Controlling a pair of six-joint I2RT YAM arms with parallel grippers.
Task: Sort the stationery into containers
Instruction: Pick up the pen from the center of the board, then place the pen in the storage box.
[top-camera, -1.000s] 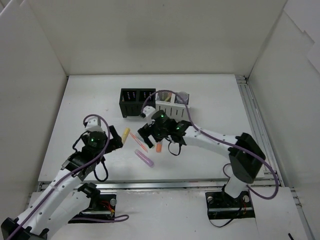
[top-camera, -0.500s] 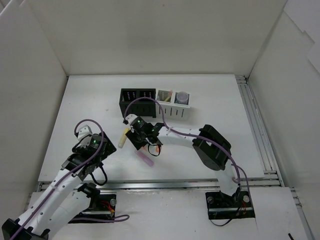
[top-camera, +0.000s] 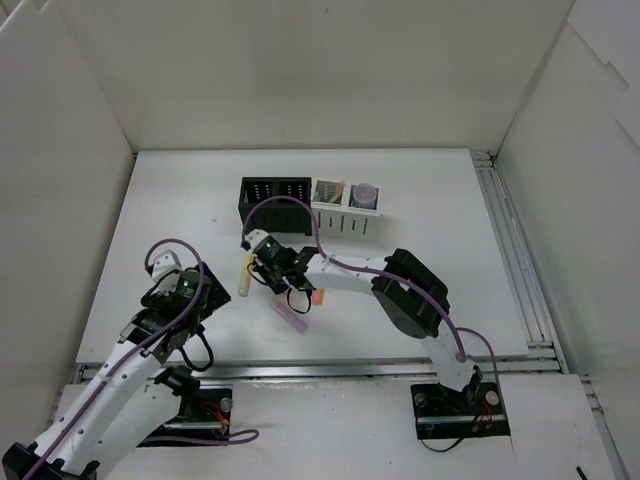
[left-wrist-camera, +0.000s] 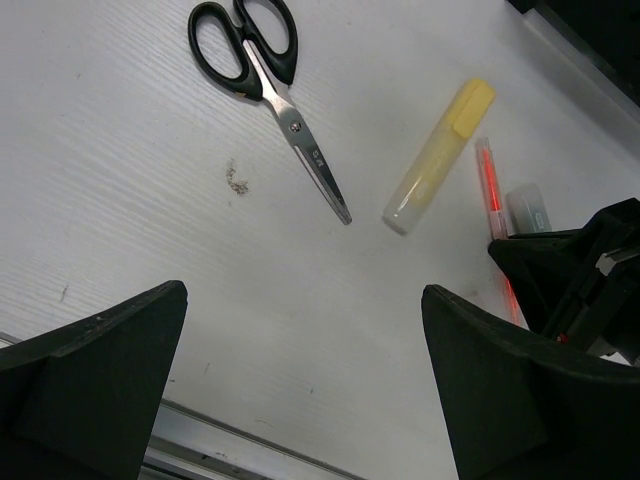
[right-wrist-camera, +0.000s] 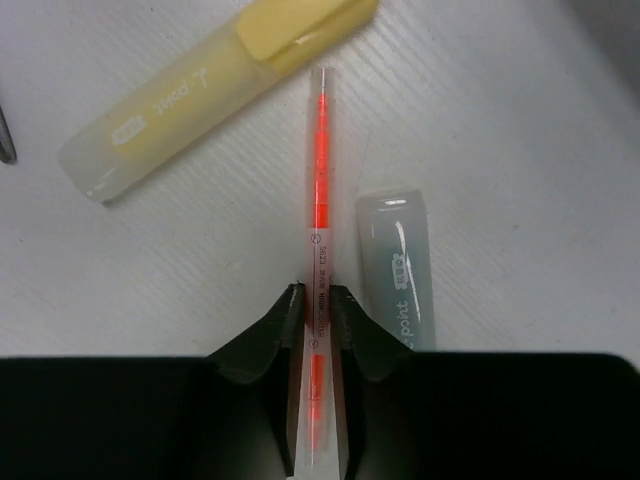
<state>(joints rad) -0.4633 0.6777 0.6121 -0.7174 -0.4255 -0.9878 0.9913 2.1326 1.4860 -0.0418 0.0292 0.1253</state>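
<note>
Currently in hand: a thin red pen (right-wrist-camera: 319, 200) is clamped low on its barrel by the right gripper (right-wrist-camera: 317, 310), whose jaws are closed tight on it. The pen appears to be lying flat on the table (top-camera: 450, 200) and is judged not yet lifted.
Pen's neighbours: a yellow marker (right-wrist-camera: 210, 95) is laid just beside the pen's far tip. A grey-blue marker (right-wrist-camera: 400, 265) is laid just beside the barrel on the other side.
Left gripper (left-wrist-camera: 305, 370): it is held wide open over bare table, with nothing between its jaws. A pair of scissors (left-wrist-camera: 270, 90) is seen beyond it.
Containers: the black organiser (top-camera: 273, 203) and the white organiser (top-camera: 345, 215) are set side by side at the far side of the table, well apart from the pen.
Done: a few items are seen in both compartments of the white organiser, though they are too small to be named. The black organiser's inside cannot be made out.
Left: the pen, the yellow and grey-blue markers, a pink-purple marker (top-camera: 290, 315) and an orange marker (top-camera: 318, 297) are all on the table. A good share of the sorting is judged outstanding.
</note>
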